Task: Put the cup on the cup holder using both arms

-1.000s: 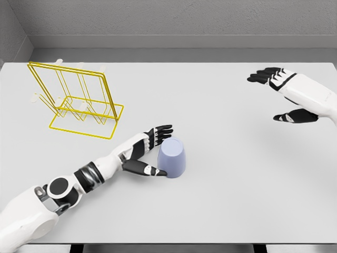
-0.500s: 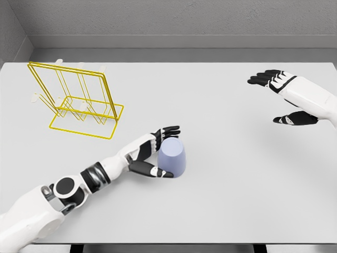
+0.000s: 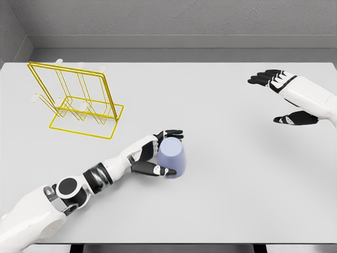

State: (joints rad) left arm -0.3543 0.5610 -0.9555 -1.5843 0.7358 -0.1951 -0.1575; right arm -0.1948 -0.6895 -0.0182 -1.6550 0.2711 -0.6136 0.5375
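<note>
The left hand's fingers (image 3: 171, 133) curl over the far side of the cup (image 3: 172, 157) while the thumb lies low along its near side, so the left hand (image 3: 152, 153) wraps the cup's left flank. The fingers look to be touching the wall, though whether they bear firmly enough to lift cannot be told; call it a grasp just closing rather than a settled one. The cup is pale lilac, stands mouth-down with its narrow base upward, and sits on the desk (image 3: 226, 200) a little left of the middle, nearer the front edge than the back.

To do this step well, the fingers and thumb should press on opposite sides of the wall, low enough that the tapered shape does not squeeze upward out of the grip. Lifting should wait until both sides are seated.

The yellow wire cup holder (image 3: 79, 100) stands well apart, toward the desk's back left corner, its prongs tilted. The cup will likely need turning so its mouth meets a prong.

The right hand (image 3: 287, 97) hovers with fingers spread, holding nothing, near the desk's right edge toward the back, well away from the cup.
</note>
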